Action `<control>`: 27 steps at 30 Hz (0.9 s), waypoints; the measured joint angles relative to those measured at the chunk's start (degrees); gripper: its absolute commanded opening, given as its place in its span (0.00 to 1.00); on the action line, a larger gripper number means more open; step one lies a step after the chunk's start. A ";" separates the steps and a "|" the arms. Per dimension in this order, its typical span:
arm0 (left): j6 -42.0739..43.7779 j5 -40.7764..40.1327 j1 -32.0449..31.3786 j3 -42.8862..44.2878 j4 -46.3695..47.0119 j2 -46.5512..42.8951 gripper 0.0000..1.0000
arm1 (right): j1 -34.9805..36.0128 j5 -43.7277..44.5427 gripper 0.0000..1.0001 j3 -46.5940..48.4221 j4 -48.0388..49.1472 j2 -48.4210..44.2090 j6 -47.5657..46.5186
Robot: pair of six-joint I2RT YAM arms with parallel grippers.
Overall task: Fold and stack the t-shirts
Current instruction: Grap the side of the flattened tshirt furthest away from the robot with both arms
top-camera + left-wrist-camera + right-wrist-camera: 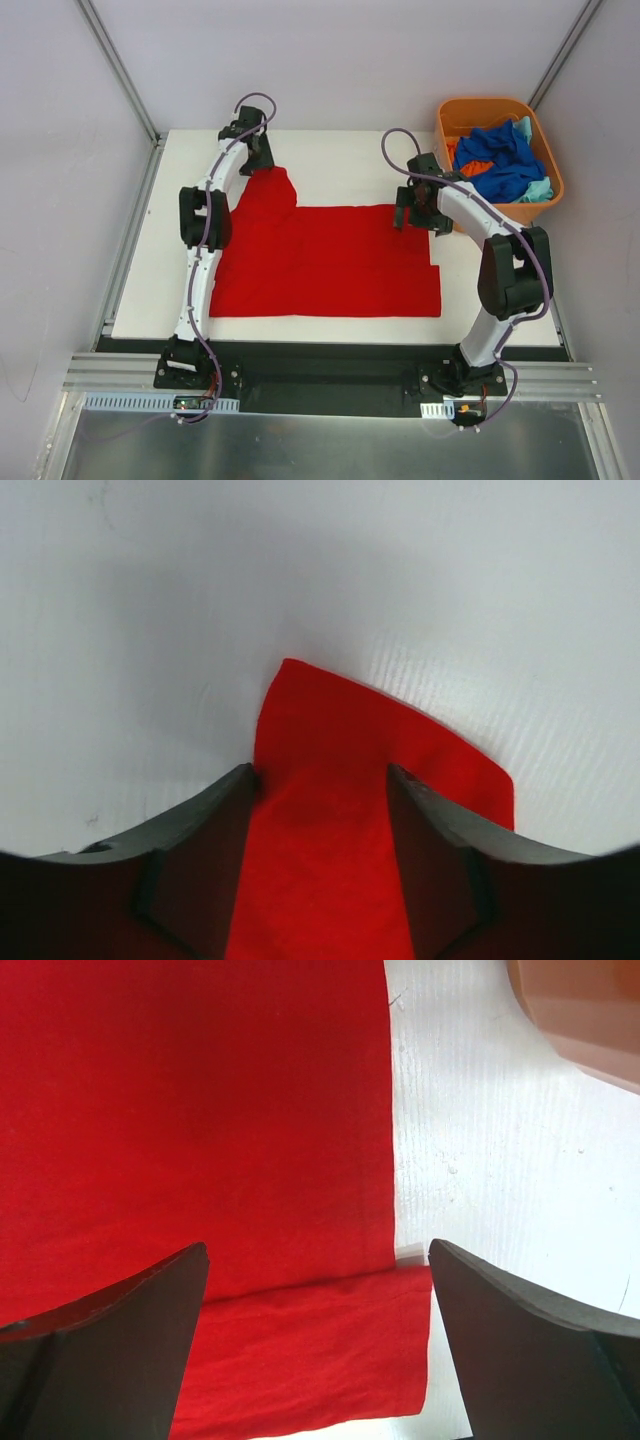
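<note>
Tub [480,104] contents overhead only, red t-shirt [400,750] sleeve inside left end effector [320,772]

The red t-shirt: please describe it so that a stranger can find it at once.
Start from the white table. Spread across its middle lies the red t-shirt. It is the only shirt outside the orange tub, which stands at the table's far right corner.

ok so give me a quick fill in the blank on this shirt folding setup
1. The t-shirt spread flat on the table is ___.
2. The orange tub sits at the table's far ___ corner.
3. The piled shirts in the tub are mostly ___.
4. The right gripper stands ___ above the t-shirt's edge.
Missing words: red; right; blue; open.
</note>
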 measured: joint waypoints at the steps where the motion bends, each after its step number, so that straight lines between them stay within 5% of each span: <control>1: -0.44 -0.74 -0.04 0.00 -0.31 0.02 0.40 | -0.02 0.00 0.97 -0.17 0.00 0.00 0.00; 4: -1.05 -2.01 -0.33 0.31 -1.44 0.15 0.17 | -0.11 -0.07 0.97 -0.48 0.00 0.00 0.00; 5: -1.22 -2.16 -0.33 0.44 -1.92 0.24 0.00 | -0.13 -0.04 0.97 -0.48 0.00 0.00 -0.02; 15: 1.27 -2.69 -0.52 0.37 -1.95 0.02 0.00 | -0.70 3.17 0.98 6.27 -2.56 2.16 -0.17; 27: 11.37 -0.74 -4.98 -17.92 8.94 -16.24 0.00 | -0.92 11.85 0.88 28.98 -2.40 22.27 1.81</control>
